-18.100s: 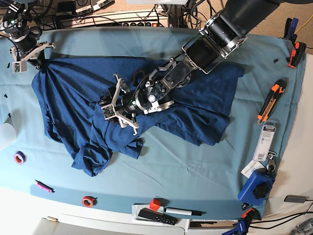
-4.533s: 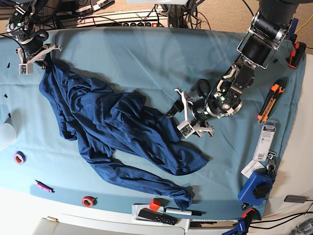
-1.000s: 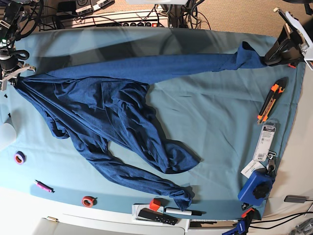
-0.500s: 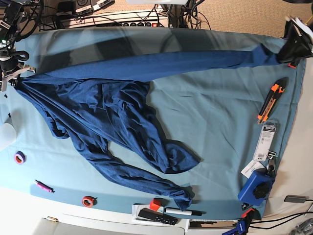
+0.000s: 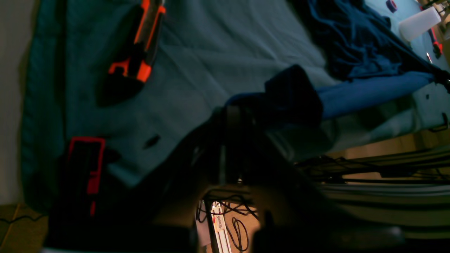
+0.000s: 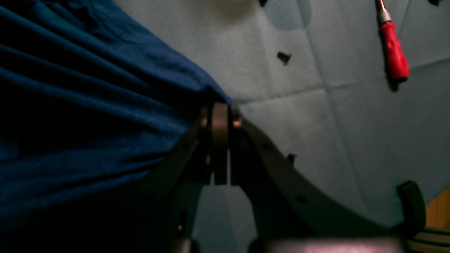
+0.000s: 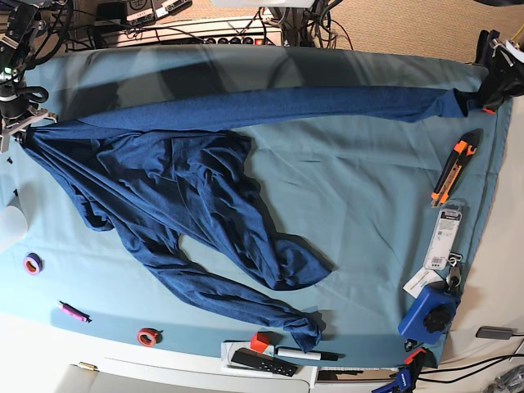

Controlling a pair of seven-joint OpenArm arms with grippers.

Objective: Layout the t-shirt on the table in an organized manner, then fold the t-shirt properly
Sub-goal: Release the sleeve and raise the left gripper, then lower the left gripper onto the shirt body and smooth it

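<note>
Nearest, along the bench's (image 7: 344, 196) front edge, small tools sit half cut off. The t-shirt (image 7: 172, 196) lies bunched toward the left side, one band stretched taut along the far edge. At the far-left corner the right pincer (image 6: 220, 116) pinches its cloth; at the far-right corner the left pincer (image 5: 242, 116), lost in shadow, grips the end.

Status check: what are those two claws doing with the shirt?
Left gripper, right gripper shut on t-shirt. One edge stretched taut across table. Nothing in the way.
</note>
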